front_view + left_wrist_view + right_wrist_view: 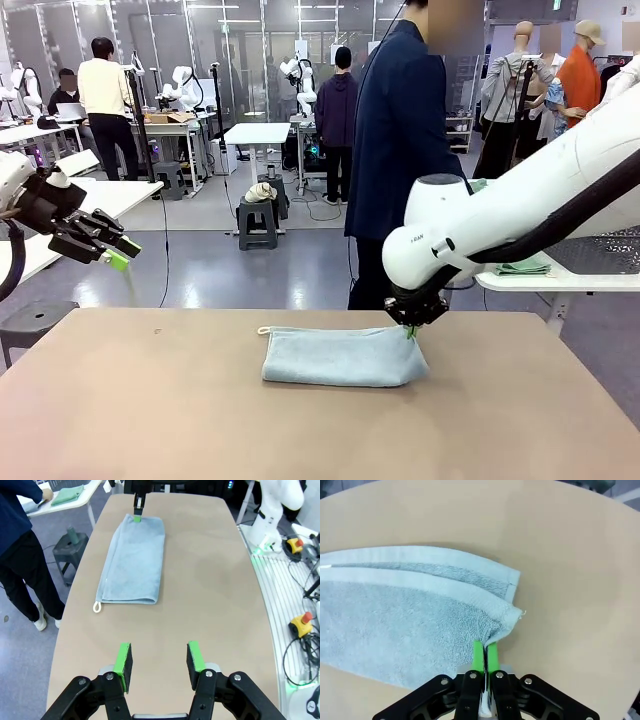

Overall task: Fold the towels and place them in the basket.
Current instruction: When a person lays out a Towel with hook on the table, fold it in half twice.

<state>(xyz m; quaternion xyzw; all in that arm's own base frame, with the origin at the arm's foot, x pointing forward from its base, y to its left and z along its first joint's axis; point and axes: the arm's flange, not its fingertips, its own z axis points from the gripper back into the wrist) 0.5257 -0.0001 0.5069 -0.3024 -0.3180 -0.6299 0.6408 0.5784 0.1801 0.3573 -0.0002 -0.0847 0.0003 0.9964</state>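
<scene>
A pale grey-blue towel [340, 358] lies folded lengthwise on the tan table [150, 410], its small loop at the left end. My right gripper [412, 328] is shut on the towel's far right corner, and the right wrist view shows the hem [507, 622] pinched between the green pads [478, 655]. The left wrist view shows the same towel [132, 562] with the right gripper [137, 515] at its far end. My left gripper [122, 252] hangs open and empty in the air off the table's left side, its fingers [124, 660] well apart. A dark lattice basket [605, 250] sits on the white side table, partly behind my right arm.
A person in a dark blue jacket [400, 150] stands at the table's far side by the white side table [545, 283], which holds a folded green towel [525, 267]. A grey stool [70, 542] stands beside the table. Bare tabletop surrounds the towel.
</scene>
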